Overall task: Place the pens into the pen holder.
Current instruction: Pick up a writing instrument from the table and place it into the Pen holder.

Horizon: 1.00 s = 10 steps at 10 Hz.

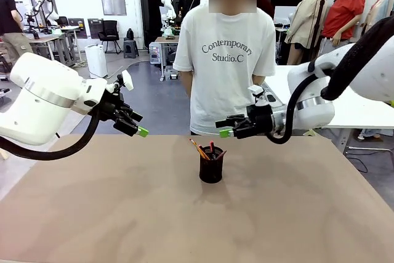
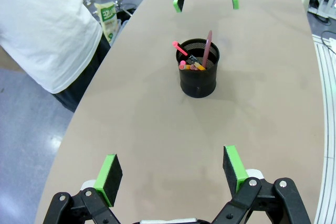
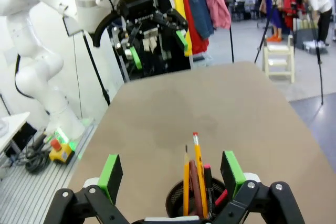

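The black mesh pen holder (image 1: 211,169) stands upright on the tan table (image 1: 123,214), toward its far middle. The pens (image 1: 204,149) stand inside it, tips up: two yellow-orange pencils (image 3: 198,171), a pinkish-red stick (image 2: 208,46) and a black pen with red ends (image 2: 185,51). My left gripper (image 1: 136,126) hovers open above the table, left of the holder. My right gripper (image 1: 225,129) hangs open just above and right of the holder. In the right wrist view the holder (image 3: 181,203) sits between my open fingertips (image 3: 111,174), below them. Neither gripper holds anything.
A person in a white T-shirt (image 1: 225,60) stands at the far edge, right behind the holder. Bare table surface lies all around the holder, with wide room toward the near edge. The table's right edge (image 1: 363,170) runs close past my right arm.
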{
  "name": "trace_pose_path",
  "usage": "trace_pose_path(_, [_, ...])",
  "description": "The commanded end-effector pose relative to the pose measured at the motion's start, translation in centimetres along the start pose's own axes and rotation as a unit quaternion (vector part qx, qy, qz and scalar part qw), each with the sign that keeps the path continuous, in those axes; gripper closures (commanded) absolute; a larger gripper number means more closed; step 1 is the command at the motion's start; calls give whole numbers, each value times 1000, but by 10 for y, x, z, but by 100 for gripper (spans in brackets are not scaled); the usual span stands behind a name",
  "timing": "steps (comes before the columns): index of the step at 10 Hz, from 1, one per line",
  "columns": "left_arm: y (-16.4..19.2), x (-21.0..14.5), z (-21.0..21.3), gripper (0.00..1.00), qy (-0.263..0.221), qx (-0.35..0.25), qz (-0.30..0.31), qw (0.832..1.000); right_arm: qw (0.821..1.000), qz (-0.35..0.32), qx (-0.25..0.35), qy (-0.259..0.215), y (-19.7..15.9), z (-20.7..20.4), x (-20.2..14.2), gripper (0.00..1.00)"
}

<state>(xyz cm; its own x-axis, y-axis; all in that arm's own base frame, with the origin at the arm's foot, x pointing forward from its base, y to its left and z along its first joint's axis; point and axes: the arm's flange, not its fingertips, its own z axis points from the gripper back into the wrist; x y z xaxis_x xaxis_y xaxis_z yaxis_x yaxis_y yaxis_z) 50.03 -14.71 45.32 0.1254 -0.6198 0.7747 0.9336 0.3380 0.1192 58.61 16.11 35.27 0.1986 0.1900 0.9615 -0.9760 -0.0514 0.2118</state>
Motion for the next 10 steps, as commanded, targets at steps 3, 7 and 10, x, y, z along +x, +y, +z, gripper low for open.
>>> trace_pose_path(3, [0,0,2,0,2,3,3,1000,989,-16,-14,144,13,49,49,0])
trace_pose_path(7, [0,0,2,0,2,3,3,1000,970,-12,-64,235,30,104,84,0])
trace_pose_path(10, [0,0,2,0,2,3,3,1000,958,11,-119,263,55,132,98,0])
